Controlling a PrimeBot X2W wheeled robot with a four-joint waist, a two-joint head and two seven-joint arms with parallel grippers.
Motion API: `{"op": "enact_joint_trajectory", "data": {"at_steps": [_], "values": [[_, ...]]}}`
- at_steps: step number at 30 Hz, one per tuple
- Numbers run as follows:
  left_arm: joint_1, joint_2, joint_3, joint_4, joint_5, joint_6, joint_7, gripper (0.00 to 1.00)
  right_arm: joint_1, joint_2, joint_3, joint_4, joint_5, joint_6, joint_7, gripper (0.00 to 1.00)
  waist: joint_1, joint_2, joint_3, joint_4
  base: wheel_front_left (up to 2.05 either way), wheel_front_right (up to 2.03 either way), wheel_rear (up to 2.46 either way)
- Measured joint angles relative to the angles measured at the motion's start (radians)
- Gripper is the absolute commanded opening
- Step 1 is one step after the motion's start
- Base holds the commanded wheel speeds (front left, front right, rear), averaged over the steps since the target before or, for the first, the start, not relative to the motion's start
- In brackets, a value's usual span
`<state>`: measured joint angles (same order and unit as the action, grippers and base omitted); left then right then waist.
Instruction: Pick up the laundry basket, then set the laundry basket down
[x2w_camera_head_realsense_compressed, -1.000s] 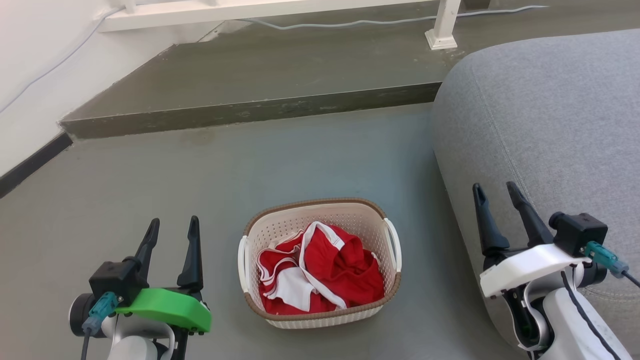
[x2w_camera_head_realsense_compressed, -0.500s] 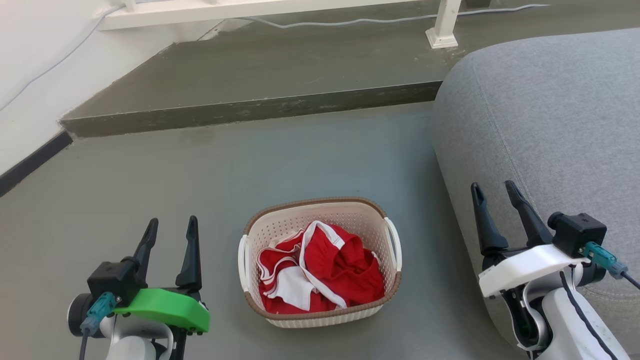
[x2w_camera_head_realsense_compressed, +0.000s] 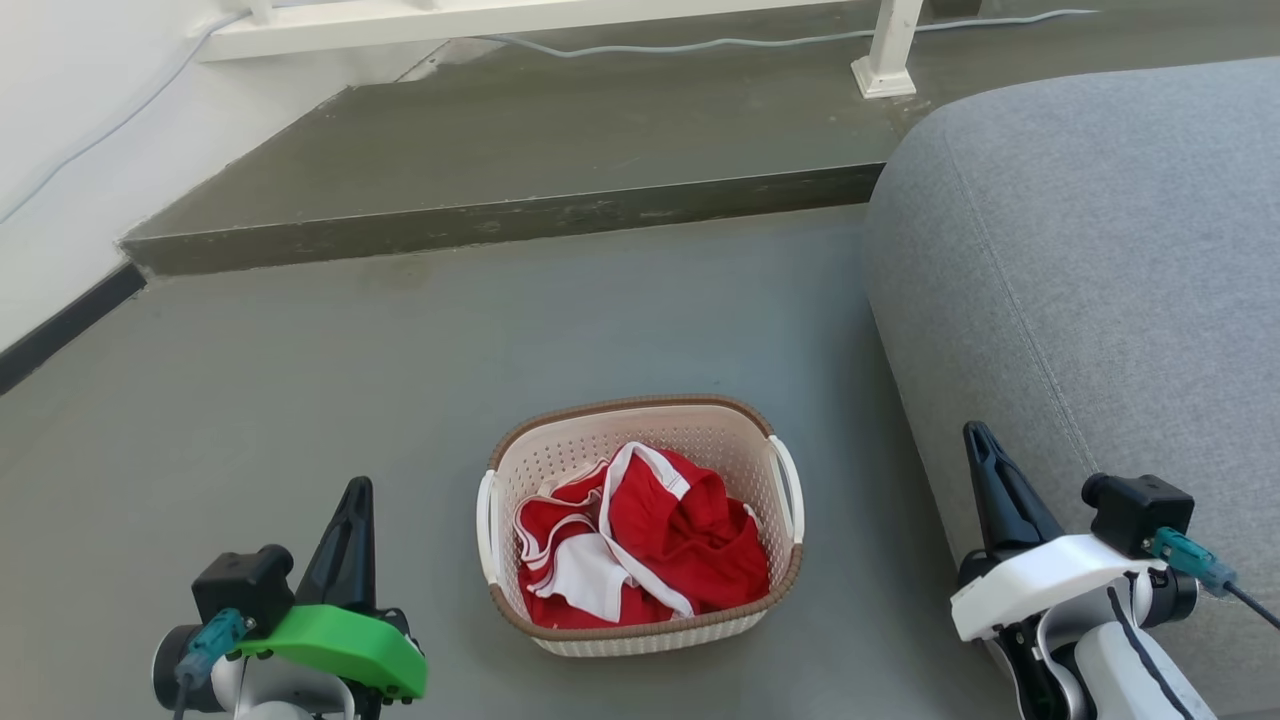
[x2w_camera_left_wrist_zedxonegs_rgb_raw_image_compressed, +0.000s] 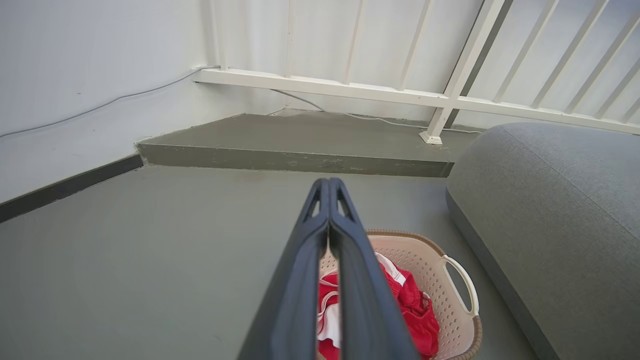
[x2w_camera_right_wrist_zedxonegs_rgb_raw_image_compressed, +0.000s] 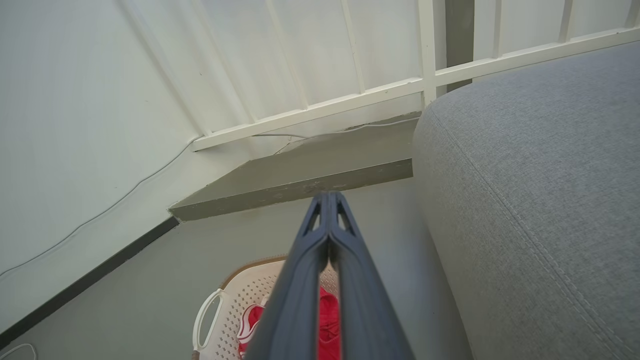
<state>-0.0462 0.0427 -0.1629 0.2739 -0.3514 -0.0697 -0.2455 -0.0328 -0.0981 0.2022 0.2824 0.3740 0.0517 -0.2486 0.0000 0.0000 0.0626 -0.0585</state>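
Cream laundry basket on grey floor; sofa edge near, apart

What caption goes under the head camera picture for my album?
A laundry basket of red clothes sits on the floor between the left end effector and right end effector, both shut.

Left hand green-plated; right hand white-plated; fingers dark.

Grey sofa — raised step, white railing
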Motion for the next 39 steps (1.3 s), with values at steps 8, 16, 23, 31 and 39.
{"op": "enact_joint_trajectory", "data": {"at_steps": [8, 16, 23, 31, 39], "values": [[0.000, 0.000, 0.018, 0.003, -0.094, -0.001, 0.026, 0.00, 0.000, 0.002, -0.022, -0.001, 0.094, 0.001, 0.022, 0.00, 0.0000, 0.0000, -0.006, 0.006, 0.00, 0.00, 0.00], [0.000, -0.001, 0.034, 0.003, -0.219, -0.002, 0.060, 0.00, 0.000, 0.004, -0.045, -0.002, 0.214, 0.010, 0.049, 0.00, 0.0000, 0.0000, -0.011, 0.011, 0.00, 0.00, 0.00], [0.000, -0.001, 0.057, 0.004, -0.317, -0.009, 0.088, 0.00, 0.000, 0.007, -0.073, -0.002, 0.311, 0.011, 0.083, 0.00, 0.0000, 0.0000, -0.016, 0.015, 0.00, 0.00, 0.00], [0.000, -0.001, 0.072, 0.004, -0.410, -0.011, 0.121, 0.00, 0.000, 0.011, -0.100, -0.002, 0.410, 0.018, 0.110, 0.00, 0.0000, 0.0000, -0.021, 0.020, 0.00, 0.00, 0.00], [0.000, -0.001, 0.095, 0.004, -0.502, -0.018, 0.144, 0.00, -0.001, 0.016, -0.124, -0.002, 0.496, 0.022, 0.135, 0.00, 0.0000, 0.0000, -0.025, 0.024, 0.00, 0.00, 0.00]]}}
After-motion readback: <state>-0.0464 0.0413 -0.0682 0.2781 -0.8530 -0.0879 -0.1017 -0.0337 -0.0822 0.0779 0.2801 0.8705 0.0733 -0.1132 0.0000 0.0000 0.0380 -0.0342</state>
